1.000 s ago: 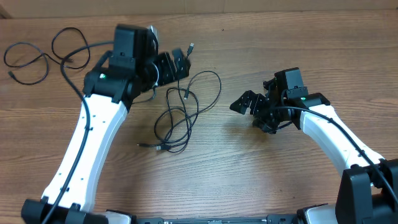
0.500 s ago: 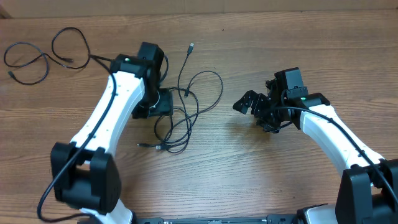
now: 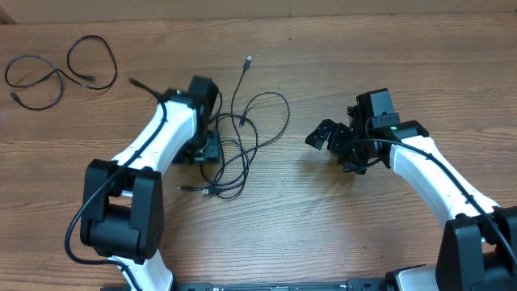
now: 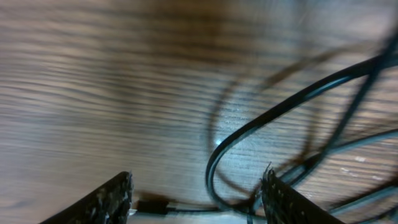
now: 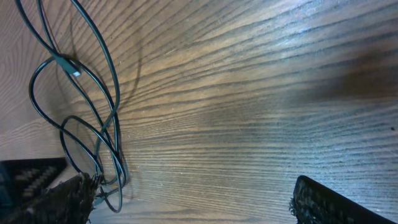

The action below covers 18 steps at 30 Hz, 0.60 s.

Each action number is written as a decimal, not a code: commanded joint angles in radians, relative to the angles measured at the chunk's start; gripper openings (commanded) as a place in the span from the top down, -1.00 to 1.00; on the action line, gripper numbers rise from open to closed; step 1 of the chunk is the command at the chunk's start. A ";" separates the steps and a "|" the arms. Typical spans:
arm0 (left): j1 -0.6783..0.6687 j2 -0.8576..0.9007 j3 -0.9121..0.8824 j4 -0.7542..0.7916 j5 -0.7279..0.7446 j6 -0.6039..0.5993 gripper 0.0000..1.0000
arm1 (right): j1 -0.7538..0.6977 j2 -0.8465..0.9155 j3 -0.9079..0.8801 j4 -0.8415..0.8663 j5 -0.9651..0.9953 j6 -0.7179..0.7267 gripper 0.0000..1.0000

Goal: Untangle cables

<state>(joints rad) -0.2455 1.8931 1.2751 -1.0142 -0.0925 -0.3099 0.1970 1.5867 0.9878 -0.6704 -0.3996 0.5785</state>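
Note:
A tangle of thin black cables (image 3: 242,145) lies mid-table, with one plug end at the back (image 3: 248,61) and one at the front (image 3: 208,191). A separate cable (image 3: 56,69) lies looped at the back left. My left gripper (image 3: 210,149) is low over the tangle's left edge, open. In the left wrist view a cable loop (image 4: 249,134) and a plug (image 4: 152,204) lie between its fingers (image 4: 199,199). My right gripper (image 3: 323,133) is open and empty to the right of the tangle. The right wrist view shows its fingers (image 5: 196,202) apart, with the tangle (image 5: 81,124) at the left.
The wooden table (image 3: 323,218) ends at a back edge near the top of the overhead view (image 3: 323,18). The left arm's thicker black wire (image 3: 141,86) sticks out behind its forearm.
My left arm has swung from the back of the table forward and down onto the tangle's left edge. The right gripper has barely moved.

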 commanded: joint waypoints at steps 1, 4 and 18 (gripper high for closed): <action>-0.004 0.011 -0.091 0.077 0.077 0.013 -0.29 | -0.002 -0.002 0.012 0.010 0.018 -0.008 -1.00; -0.004 0.011 -0.138 0.132 0.089 -0.007 0.20 | -0.002 -0.003 0.012 0.010 0.018 -0.008 -1.00; 0.008 -0.171 0.159 -0.065 0.040 -0.053 0.91 | -0.001 -0.003 0.012 -0.055 -0.160 -0.013 -1.00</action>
<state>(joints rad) -0.2398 1.8366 1.3342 -1.0573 -0.0559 -0.3408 0.1970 1.5867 0.9878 -0.7269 -0.4358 0.5755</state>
